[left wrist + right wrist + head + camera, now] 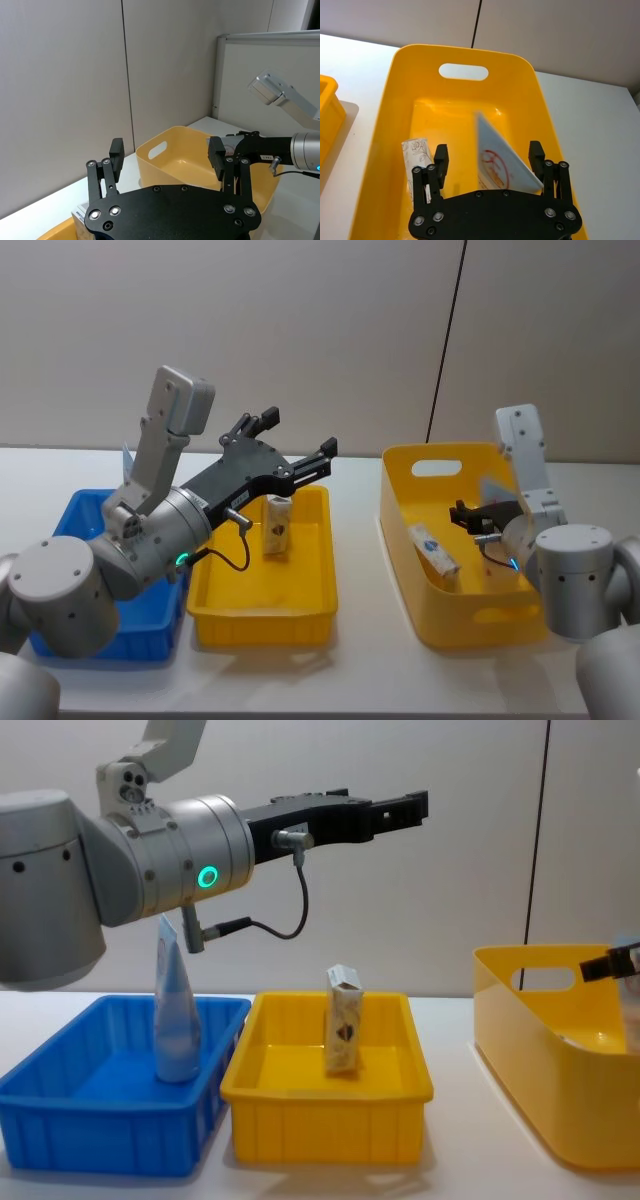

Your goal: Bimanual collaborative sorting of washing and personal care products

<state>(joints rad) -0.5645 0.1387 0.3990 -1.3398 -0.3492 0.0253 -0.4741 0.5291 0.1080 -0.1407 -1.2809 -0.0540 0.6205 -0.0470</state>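
a: the small cream rectangular carton with a dark logo point(277, 526) stands upright in the shallow yellow plastic tray point(263, 625) in the middle, and a tall pale blue-grey soft squeeze tube point(175, 1015) stands in the blue plastic bin point(60, 1120) on the robot's left.

b: and the tall yellow handled tub point(470, 615) on the right?

a: a second cream carton point(416, 162) lies slanted along its floor, with a pale blue-grey tube carrying a red round mark point(497, 160) beside it. the tube looks blurred, so i can't say whether it is resting or dropping.

b: the arms?

a: the left gripper point(297, 440) hangs high above the middle tray, jaws spread wide, nothing between them. the right gripper point(490, 157) is inside the tub just above the red-marked tube, also spread wide and empty; the tube's end sits between its fingers without either pad clearly touching.

b: how would these things handle?

a: my guess is that both are light. the carton is stiff card with flat faces, so a pinch across its two broad sides near the middle should hold, though a hard squeeze could dent it. the tube is soft and smooth; it would give and could slide. i'd take it low on the fuller body or across the flat crimped end, not mid-way.
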